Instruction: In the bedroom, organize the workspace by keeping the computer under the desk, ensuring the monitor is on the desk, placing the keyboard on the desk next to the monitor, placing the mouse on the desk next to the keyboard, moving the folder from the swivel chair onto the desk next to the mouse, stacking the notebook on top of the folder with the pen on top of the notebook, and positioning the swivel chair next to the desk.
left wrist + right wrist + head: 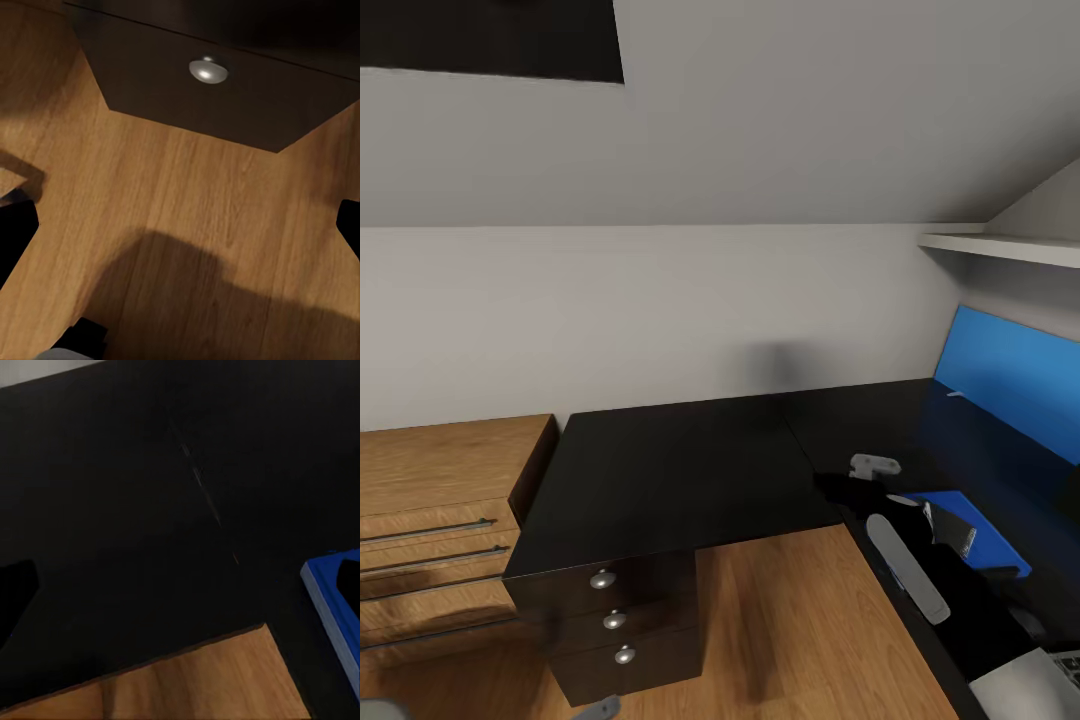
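While the right gripper (pixel 945 530) hovers over the desk (pixel 690 460) with nothing held, I judge the folder to be already lying flat. In the right wrist view a dark finger sits on the blue cover (pixel 334 607), but the jaws are wide open, not clamped on it. The folder lies on the desk's right-hand wing, near its inner corner. Its underside already rests on the desktop. Monitor and mouse cannot be made out. Left gripper: dark fingers (pixel 16 232) stand wide apart above the floor in front of the desk's drawer knob (pixel 208 70).
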Robot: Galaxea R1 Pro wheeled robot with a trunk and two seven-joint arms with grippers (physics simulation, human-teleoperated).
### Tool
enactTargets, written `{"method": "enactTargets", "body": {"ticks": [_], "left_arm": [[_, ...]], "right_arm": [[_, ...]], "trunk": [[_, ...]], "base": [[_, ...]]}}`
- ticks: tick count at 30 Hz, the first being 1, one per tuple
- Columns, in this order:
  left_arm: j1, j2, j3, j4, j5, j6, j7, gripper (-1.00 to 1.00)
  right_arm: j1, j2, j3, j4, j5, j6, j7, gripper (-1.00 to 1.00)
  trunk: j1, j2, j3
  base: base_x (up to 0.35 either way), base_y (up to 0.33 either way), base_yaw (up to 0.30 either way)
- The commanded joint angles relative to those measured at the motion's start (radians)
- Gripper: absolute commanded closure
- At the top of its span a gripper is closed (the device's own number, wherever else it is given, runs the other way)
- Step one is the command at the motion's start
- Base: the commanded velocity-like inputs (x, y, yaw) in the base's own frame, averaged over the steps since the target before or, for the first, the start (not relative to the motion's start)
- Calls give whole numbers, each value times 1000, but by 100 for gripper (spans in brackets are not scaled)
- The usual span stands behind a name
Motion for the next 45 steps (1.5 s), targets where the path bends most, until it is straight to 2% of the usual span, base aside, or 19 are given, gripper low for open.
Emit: {"method": "enactTargets", "body": {"ticks": [1,3,4,5,6,10,16,24,31,35,41,45], "left_arm": [[-1,2,-7,-1,11,-8,7,-100],[-1,2,-7,0,11,-8,7,-100],[-1,0,-10,29,12,-8,6,-100],[-1,0,-10,32,12,-8,6,-100],[-1,0,-10,33,12,-8,6,-100],[-1,1,-10,33,12,-8,6,-100],[-1,1,-11,34,12,-8,6,-100],[-1,1,-11,33,12,-7,6,-100],[-1,1,-11,34,12,-7,7,-100],[-1,0,-11,34,12,-6,8,-100],[-1,0,-11,34,12,-6,8,-100],[-1,1,-6,34,13,-6,9,-100]], "right_arm": [[-1,6,5,-4,-8,1,-11,-100],[-1,18,6,-7,-7,1,-12,-100],[0,38,12,-3,-6,-1,-13,-100],[0,39,32,-2,-5,-2,-13,-100],[0,39,84,-2,-3,-4,-16,-100],[0,40,114,-1,0,-6,-23,-100],[0,42,124,3,21,-7,-25,-100],[0,43,130,12,26,-8,-26,-100],[0,43,149,15,28,-8,-25,-100],[0,43,155,53,29,-22,-24,-100],[0,43,168,82,71,-61,-24,-100],[0,46,171,85,81,-64,-24,-100]], "trunk": [[0,-1,-1],[0,-1,-1],[0,-1,-1],[0,-1,-1],[0,-1,-1],[0,-1,-1],[0,-1,1],[0,-1,12],[0,-1,19],[0,-1,20],[0,-1,20],[0,-1,20]], "base": [[0,0,0],[0,0,0],[-317,0,0],[-329,0,0],[-335,0,5],[-336,0,48],[-337,0,80],[-337,0,52],[-337,0,202],[-337,0,224],[-337,0,217],[-319,0,184]]}}
